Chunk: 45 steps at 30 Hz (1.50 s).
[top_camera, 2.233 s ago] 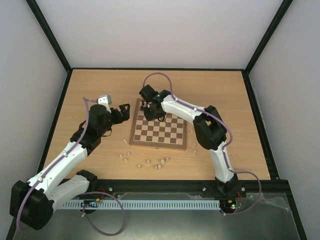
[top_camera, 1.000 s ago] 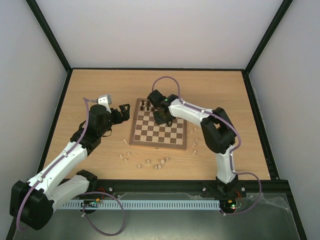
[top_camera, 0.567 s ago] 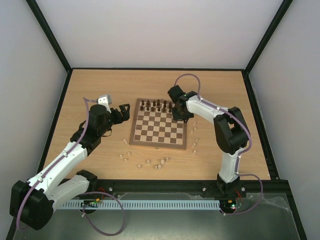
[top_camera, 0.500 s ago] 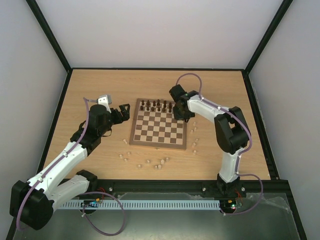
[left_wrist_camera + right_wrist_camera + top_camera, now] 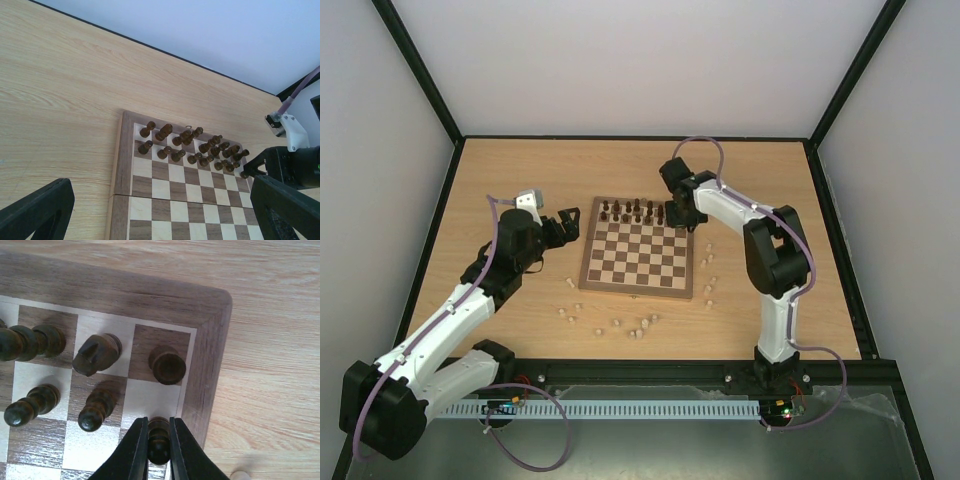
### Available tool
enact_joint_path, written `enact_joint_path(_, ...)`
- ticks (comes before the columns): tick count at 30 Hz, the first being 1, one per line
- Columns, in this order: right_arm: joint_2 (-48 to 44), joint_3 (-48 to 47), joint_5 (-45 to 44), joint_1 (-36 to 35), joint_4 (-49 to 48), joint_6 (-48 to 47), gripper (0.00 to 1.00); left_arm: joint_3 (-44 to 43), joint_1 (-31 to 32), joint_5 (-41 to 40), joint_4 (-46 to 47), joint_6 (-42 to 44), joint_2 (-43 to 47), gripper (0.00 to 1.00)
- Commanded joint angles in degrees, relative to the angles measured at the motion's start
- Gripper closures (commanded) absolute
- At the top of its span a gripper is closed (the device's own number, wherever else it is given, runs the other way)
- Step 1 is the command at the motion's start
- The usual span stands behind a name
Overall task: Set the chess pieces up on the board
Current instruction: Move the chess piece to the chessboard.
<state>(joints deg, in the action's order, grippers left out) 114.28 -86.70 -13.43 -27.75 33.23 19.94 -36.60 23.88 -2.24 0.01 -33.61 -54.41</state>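
At the board's 9 o'clock the left gripper (image 5: 563, 228) is held spread and empty. On the square checkered wooden board (image 5: 638, 262) the dark brown turned chessmen (image 5: 634, 210) are ranged along the two 12 o'clock rows, seemingly near complete. At the 1 o'clock corner a dark brown pawn (image 5: 159, 440) is pinched by the right gripper (image 5: 158, 425). The pale beige chessmen (image 5: 641, 328) lie unplaced off the board at 6 and 3 o'clock. The light wood-grain tabletop (image 5: 500, 180) is bounded by a black frame (image 5: 630, 138) and plain pale walls (image 5: 640, 60).

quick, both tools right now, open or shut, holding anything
left tool: open, holding nothing.
right tool: closed on a dark chess piece.
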Motion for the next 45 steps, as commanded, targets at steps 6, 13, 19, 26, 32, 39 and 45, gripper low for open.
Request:
enact_joint_path(6,2.32,-2.42,0.66,0.59,1.77,-0.91,0.89,-1.47,0.2,-0.44,-0.36,0.35,-0.34,0.01)
enact_joint_path(13,3.17,-3.27,0.83,0.59,1.39,-1.04,0.89,-1.53,0.2,-0.49,-0.36,0.4,-0.34,0.0)
enact_joint_path(19,4.05,-3.74,0.73,0.67,1.45,-1.18,0.89,-1.5,0.2,-0.49,-0.37,0.39,-0.22,0.0)
enact_joint_path(26,3.38,-3.44,0.97,0.67,1.61,-0.98,0.82,-1.48,0.2,-0.42,-0.36,0.43,-0.37,0.0)
enact_joint_path(32,2.05,-2.78,0.93,0.68,1.91,-0.87,0.74,-1.52,0.2,-0.33,-0.27,0.31,-0.46,0.0)
enact_joint_path(39,-4.64,1.31,-0.18,0.64,2.31,-0.14,0.65,-1.39,0.2,-0.31,-0.11,0.35,-0.81,0.0)
enact_joint_path(45,-15.51,10.93,2.26,0.59,0.48,1.42,0.64,-1.39,0.2,-0.31,-0.01,0.3,-1.34,0.0)
